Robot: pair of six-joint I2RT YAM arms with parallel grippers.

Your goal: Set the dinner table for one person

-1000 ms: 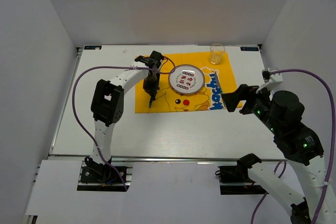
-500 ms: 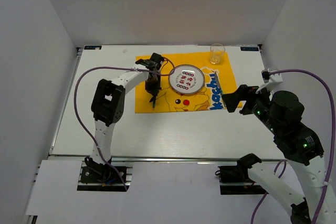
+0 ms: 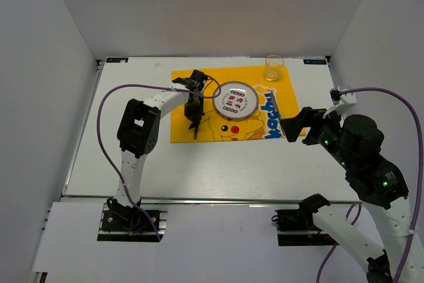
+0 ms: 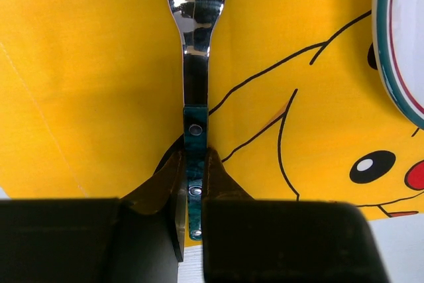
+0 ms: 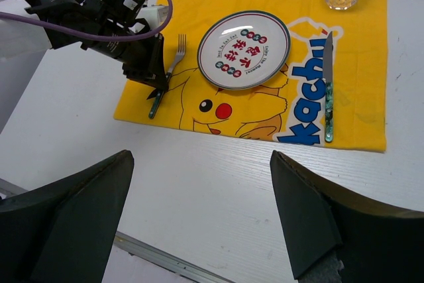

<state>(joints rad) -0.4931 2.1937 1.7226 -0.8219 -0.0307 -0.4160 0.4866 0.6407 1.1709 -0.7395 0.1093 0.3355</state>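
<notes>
On the white dinner table (image 3: 132, 164) lies a yellow Pikachu-print cloth (image 3: 255, 130). On it are a round patterned plate (image 3: 235, 99), a clear glass (image 3: 273, 67) at the far right corner and a green-handled knife (image 5: 328, 91) right of the plate. A fork (image 4: 195, 44) with a green handle lies left of the plate, tines pointing away, and also shows in the right wrist view (image 5: 173, 57). My left gripper (image 4: 193, 164) is shut on the fork's handle, low over the cloth's near edge (image 3: 194, 116). My right gripper (image 5: 202, 157) is open and empty, above the table near the cloth's right edge (image 3: 298, 124).
White walls enclose the table on the left, back and right. A metal rail (image 3: 199, 198) runs along the near edge. The left arm's purple cable (image 3: 106, 97) arcs over the left side of the table.
My left gripper has shifted slightly right and nearer with the fork, and the fork's handle has swung a little to the right. The right arm has not moved.
</notes>
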